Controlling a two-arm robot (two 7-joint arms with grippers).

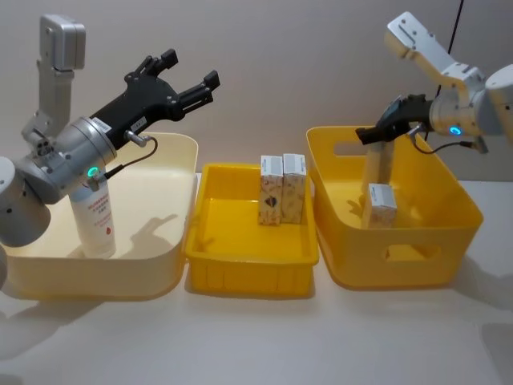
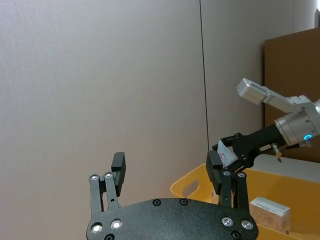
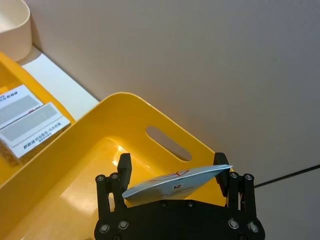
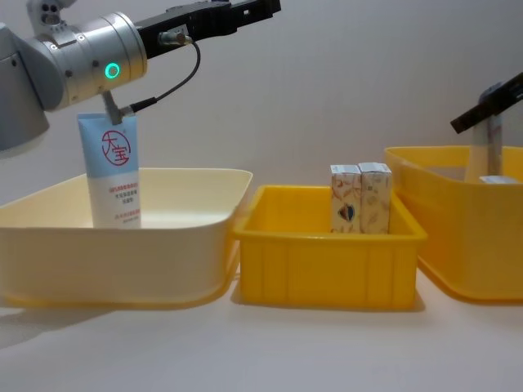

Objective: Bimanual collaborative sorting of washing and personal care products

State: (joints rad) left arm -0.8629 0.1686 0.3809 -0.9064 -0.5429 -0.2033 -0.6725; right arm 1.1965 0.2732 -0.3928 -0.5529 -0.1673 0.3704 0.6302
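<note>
A pale blue-white tube [image 4: 114,171] with a red circle logo stands upright in the cream tub [image 1: 172,241], also seen as the tube [image 1: 94,216] partly behind my left arm. My left gripper [image 1: 188,84] hangs open and empty above that tub's back rim; its fingers [image 2: 118,171] are spread wide. My right gripper [image 1: 378,132] is open around the flat end of a second tube [image 1: 379,164], which stands upright inside the deep yellow tub [image 1: 449,216] above a carton [image 1: 379,207]. That tube's end [image 3: 177,182] sits between the fingers of the right gripper [image 3: 175,172]. Two patterned cartons [image 1: 282,188] stand in the middle tray.
The shallow yellow tray [image 1: 240,257] sits between the cream tub and the deep yellow tub, all three close together on a white table. A plain wall stands close behind them. Bare table runs along the front edge.
</note>
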